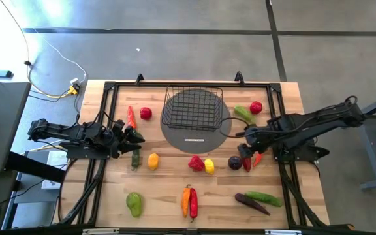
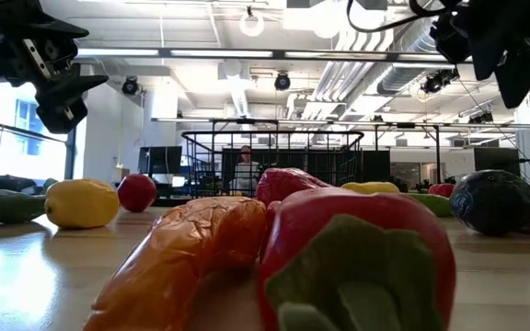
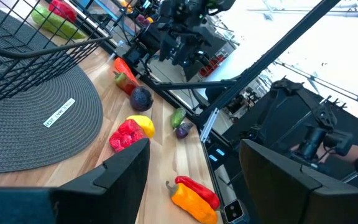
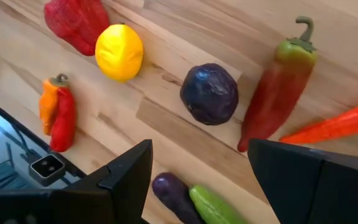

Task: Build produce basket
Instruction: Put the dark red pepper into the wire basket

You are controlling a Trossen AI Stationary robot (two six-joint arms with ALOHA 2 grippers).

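Note:
The black wire basket [image 1: 193, 108] stands on the round grey mat [image 1: 194, 138] at the table's far middle, and I see nothing inside it. Toy produce lies scattered around it. My left gripper [image 1: 136, 137] [image 3: 194, 144] hovers open left of the mat, above the green cucumber [image 1: 135, 158] and near the lemon [image 1: 153, 160]. My right gripper [image 1: 245, 149] [image 4: 199, 146] hovers open right of the mat, over the round purple piece [image 4: 209, 93] and the long red pepper [image 4: 278, 87]. Both grippers hang well above the table in the low view.
A red pepper [image 1: 131, 116] and tomato [image 1: 146, 113] lie left of the basket, a green pepper [image 1: 243, 113] and tomato [image 1: 256, 107] to its right. Near the front edge lie a green pear [image 1: 134, 203], orange and red peppers [image 1: 189, 201] and an eggplant [image 1: 250, 203].

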